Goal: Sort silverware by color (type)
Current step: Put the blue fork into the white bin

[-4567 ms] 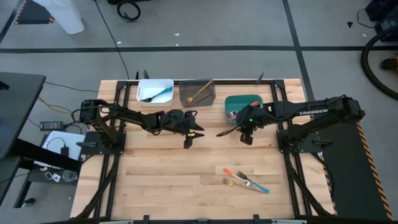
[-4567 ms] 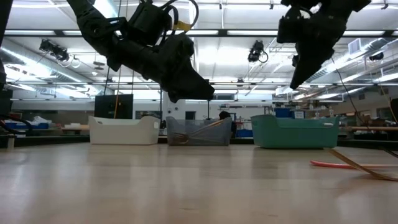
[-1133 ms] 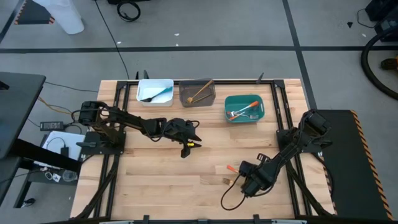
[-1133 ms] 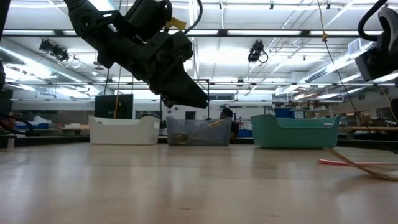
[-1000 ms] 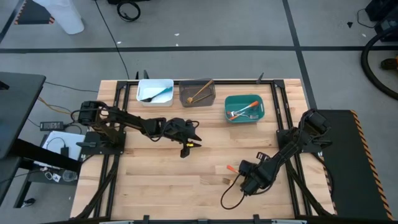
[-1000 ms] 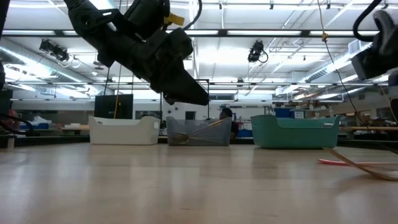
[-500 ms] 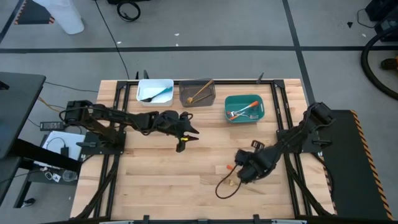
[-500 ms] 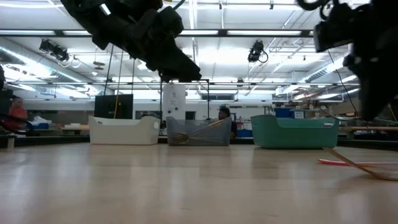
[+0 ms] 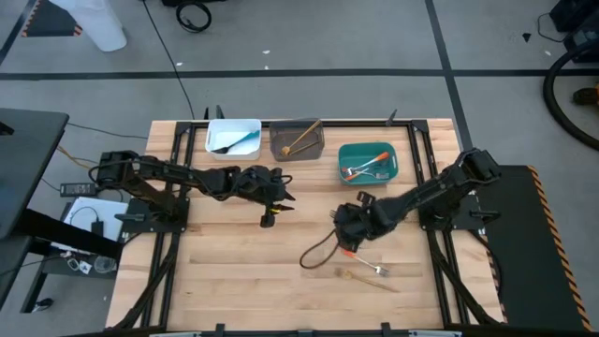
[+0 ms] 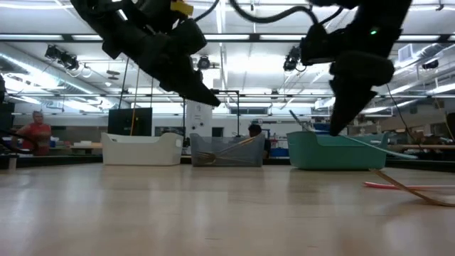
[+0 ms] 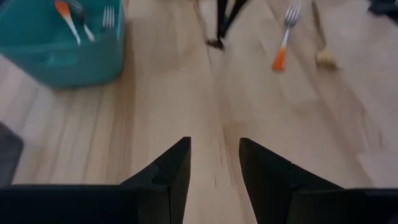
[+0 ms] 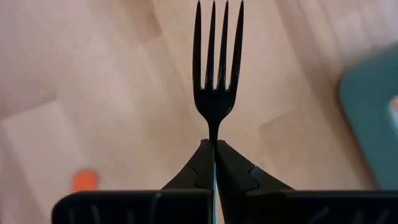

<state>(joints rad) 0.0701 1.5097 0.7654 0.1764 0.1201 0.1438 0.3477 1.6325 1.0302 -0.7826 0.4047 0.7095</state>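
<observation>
Wooden desk (image 9: pixel 234 271) below me: my right jaws (image 12: pixel 214 163) pinch a fork (image 12: pixel 216 74) near centre; left jaws (image 11: pixel 214 163) hang spread at nine o'clock; two forks (image 9: pixel 367 272) at five o'clock

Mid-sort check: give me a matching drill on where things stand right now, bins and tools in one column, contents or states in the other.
Column A:
1. white bin
2. teal bin
3. left tool
4. right tool

Column B:
a. shut on a fork
b. holds orange-handled forks
c. open, holding nothing
d. holds a blue-handled piece

Pairs: 1-d, 2-b, 3-c, 4-a
</observation>
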